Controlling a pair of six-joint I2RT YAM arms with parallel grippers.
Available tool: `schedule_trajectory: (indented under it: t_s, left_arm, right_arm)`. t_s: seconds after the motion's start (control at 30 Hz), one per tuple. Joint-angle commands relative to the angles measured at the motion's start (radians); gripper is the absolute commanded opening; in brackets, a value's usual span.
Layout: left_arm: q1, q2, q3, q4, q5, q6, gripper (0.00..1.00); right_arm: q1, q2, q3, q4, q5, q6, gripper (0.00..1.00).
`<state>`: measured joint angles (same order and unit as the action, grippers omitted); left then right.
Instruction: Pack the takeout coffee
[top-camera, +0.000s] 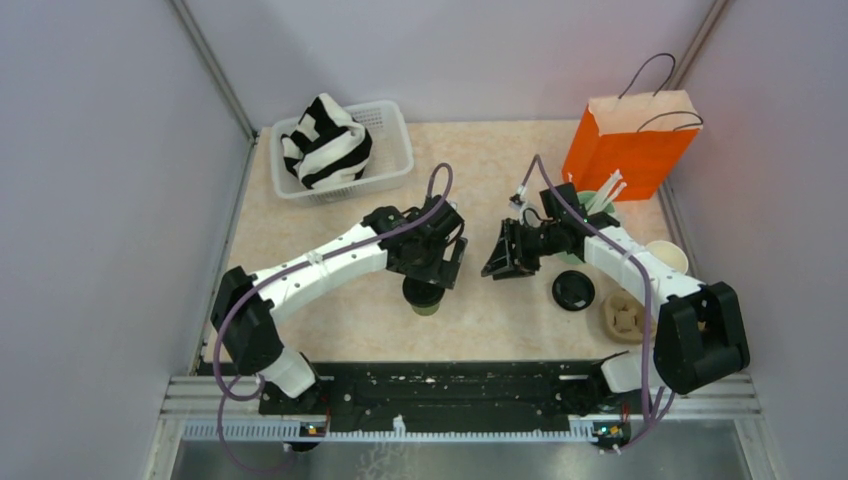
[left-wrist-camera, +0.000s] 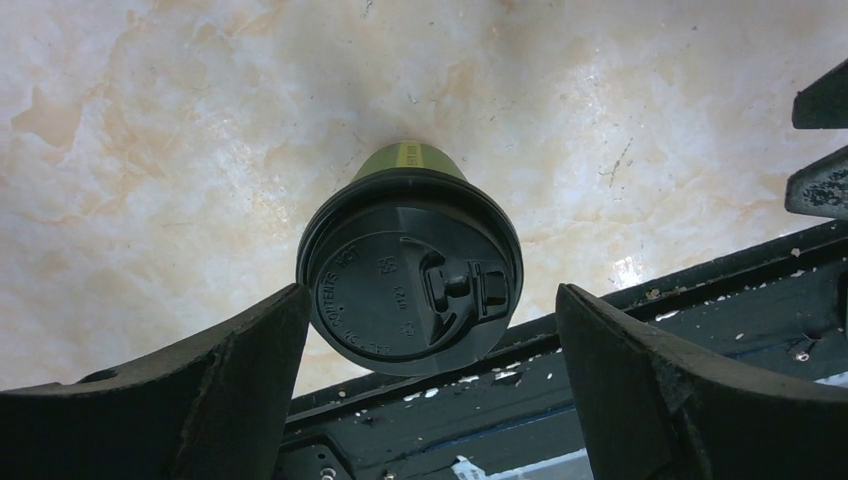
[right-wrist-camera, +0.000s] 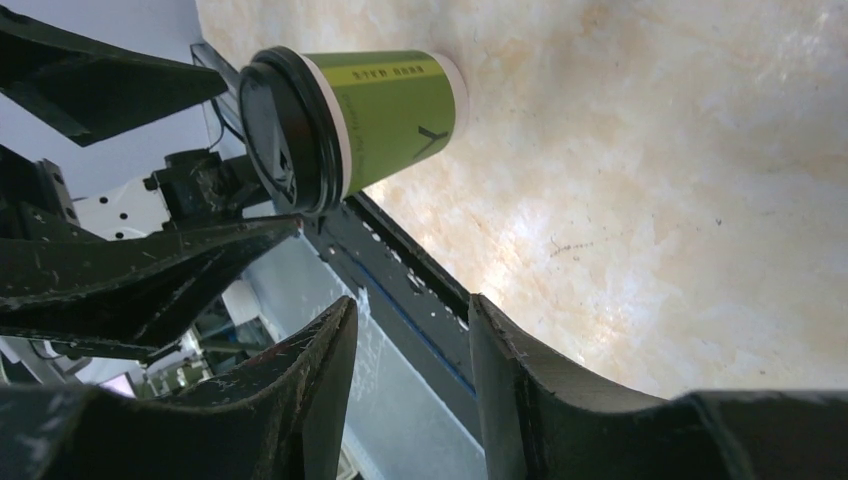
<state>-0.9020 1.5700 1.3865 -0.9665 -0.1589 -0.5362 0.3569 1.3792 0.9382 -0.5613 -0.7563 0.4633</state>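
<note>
One dark green cup (top-camera: 424, 300) with a black lid (left-wrist-camera: 410, 272) stands upright on the table, right under my left gripper (top-camera: 432, 262). In the left wrist view my left gripper (left-wrist-camera: 430, 300) is open, with a finger on each side of the lid and a small gap to it. The right wrist view shows the same cup (right-wrist-camera: 385, 105) between those fingers. My right gripper (top-camera: 505, 250) is open and empty, to the right of the cup; its jaws (right-wrist-camera: 412, 300) stand a little apart. A second, lidless cup (top-camera: 667, 258) stands at the right, and a loose black lid (top-camera: 573, 290) lies on the table.
An orange paper bag (top-camera: 630, 140) stands at the back right, with a mint tumbler of straws (top-camera: 600, 205) in front of it. A cardboard cup carrier (top-camera: 622, 316) lies near the right arm's base. A white basket (top-camera: 390, 165) with a striped cloth is at the back left.
</note>
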Motion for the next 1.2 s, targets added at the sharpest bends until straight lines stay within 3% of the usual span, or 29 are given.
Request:
schedule_trajectory:
  t_s: [0.0, 0.43, 0.73, 0.87, 1.03, 1.17]
  left_arm:
    - [-0.006, 0.001, 0.01, -0.03, -0.06, -0.033, 0.98]
    - [-0.006, 0.052, -0.017, -0.041, -0.067, -0.056, 0.94]
    - [0.015, 0.045, -0.035, -0.116, -0.213, -0.062, 0.86]
    - [0.121, 0.005, -0.075, -0.093, -0.221, -0.002, 0.85]
    - [0.363, -0.037, -0.142, 0.045, -0.207, 0.161, 0.84]
    - [0.557, 0.016, -0.128, 0.14, -0.19, 0.28, 0.84]
  right_arm:
    - [-0.007, -0.038, -0.013, 0.037, -0.024, -0.012, 0.46]
    - [-0.008, -0.046, -0.015, 0.041, -0.034, -0.01, 0.46]
    - [-0.007, -0.048, -0.016, 0.038, -0.025, -0.01, 0.46]
    - [-0.007, -0.049, -0.016, 0.028, -0.021, -0.017, 0.46]
    - [-0.007, -0.055, -0.018, 0.022, -0.021, -0.014, 0.46]
    - [-0.007, -0.07, -0.009, 0.004, -0.012, -0.013, 0.46]
